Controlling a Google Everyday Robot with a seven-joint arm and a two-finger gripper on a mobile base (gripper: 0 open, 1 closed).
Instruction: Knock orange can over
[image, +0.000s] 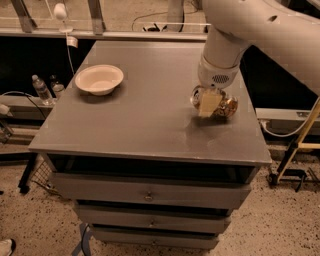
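The orange can (229, 106) is held on its side just above the right part of the grey table top (140, 125), its silver top pointing left. My gripper (210, 104) reaches down from the white arm (250, 30) and is shut on the can, with a cream finger (207, 103) across its front. The can's middle is hidden behind that finger.
A cream bowl (99, 79) sits at the table's back left. The table is a drawer cabinet; its right edge lies close to the can. Water bottles (41, 89) stand on a low shelf to the left. A yellow frame (300, 135) leans at the right.
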